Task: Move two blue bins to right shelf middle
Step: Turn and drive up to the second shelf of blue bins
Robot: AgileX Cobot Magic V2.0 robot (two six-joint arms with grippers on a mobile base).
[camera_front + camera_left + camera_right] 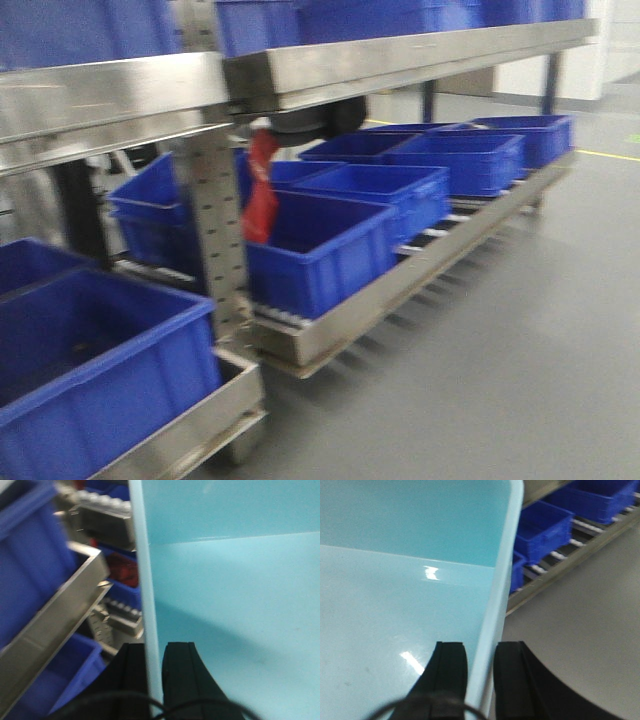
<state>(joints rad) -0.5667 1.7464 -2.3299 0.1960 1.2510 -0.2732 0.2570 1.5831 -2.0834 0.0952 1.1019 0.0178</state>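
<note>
A light blue bin (235, 605) fills both wrist views, and I see its pale inside floor and walls. My left gripper (154, 647) is shut on its left rim (145, 580), one black finger on each side of the wall. My right gripper (481, 647) is shut on the right rim (502, 565) of the same light blue bin (395, 605) in the same way. Neither gripper nor the held bin shows in the front view. There, the right steel shelf (400, 55) crosses the top, with dark blue bins (330, 245) on the roller level below it.
A perforated steel post (215, 220) divides the left and right racks. A red rag-like piece (262, 195) hangs under the shelf. More dark blue bins stand at the near left (80, 370) and far right (520, 135). Grey floor (500, 350) lies to the right.
</note>
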